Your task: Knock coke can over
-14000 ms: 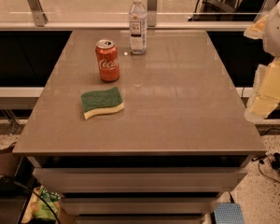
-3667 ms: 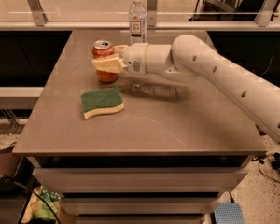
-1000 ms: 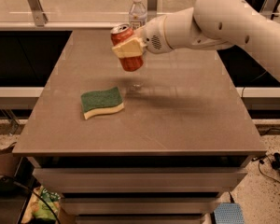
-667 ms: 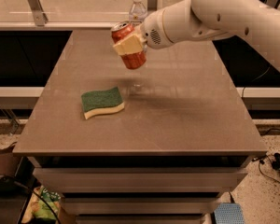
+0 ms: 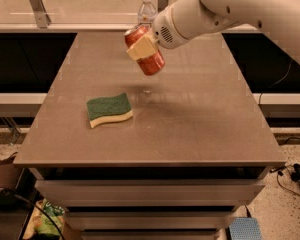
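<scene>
The red coke can (image 5: 151,63) hangs tilted in the air above the middle of the grey table (image 5: 200,114), its silver top toward the upper left. My gripper (image 5: 142,48) is shut on the coke can, with a cream fingertip pad (image 5: 141,48) across its side. The white arm reaches in from the upper right. The can touches nothing on the table.
A green and yellow sponge (image 5: 109,109) lies on the table at the front left of the can. A clear water bottle (image 5: 146,8) with a white cap stands at the table's far edge, partly behind the can and gripper. A glass rail runs behind the table.
The gripper has lifted the coke can off the table and raised it higher. The can is now more tilted than a second ago. The sponge and bottle have not moved.
</scene>
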Action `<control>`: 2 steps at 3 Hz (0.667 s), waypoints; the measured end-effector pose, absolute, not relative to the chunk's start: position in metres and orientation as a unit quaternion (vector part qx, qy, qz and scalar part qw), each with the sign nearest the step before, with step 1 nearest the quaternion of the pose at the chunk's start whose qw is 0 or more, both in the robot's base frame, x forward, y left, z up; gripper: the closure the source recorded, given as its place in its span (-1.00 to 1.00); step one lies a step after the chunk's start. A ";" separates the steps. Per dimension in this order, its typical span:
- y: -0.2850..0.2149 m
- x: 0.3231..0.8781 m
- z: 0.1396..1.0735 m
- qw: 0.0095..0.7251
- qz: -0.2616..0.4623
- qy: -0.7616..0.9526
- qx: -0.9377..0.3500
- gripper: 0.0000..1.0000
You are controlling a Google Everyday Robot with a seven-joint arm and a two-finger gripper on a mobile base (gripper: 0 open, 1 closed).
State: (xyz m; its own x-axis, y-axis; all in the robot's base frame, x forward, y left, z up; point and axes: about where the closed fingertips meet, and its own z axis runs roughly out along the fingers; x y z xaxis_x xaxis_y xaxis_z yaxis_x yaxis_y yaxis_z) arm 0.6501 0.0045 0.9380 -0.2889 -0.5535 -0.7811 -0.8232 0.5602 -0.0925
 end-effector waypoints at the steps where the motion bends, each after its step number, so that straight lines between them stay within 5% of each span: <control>1: -0.006 0.651 0.933 0.382 0.136 0.804 -0.435 1.00; 2: -0.015 0.651 0.928 0.360 0.103 0.819 -0.434 1.00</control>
State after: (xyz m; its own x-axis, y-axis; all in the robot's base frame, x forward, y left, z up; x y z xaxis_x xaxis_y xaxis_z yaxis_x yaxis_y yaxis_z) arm 0.6510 -0.0146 0.9284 -0.3641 -0.6365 -0.6799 -0.7850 0.6026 -0.1438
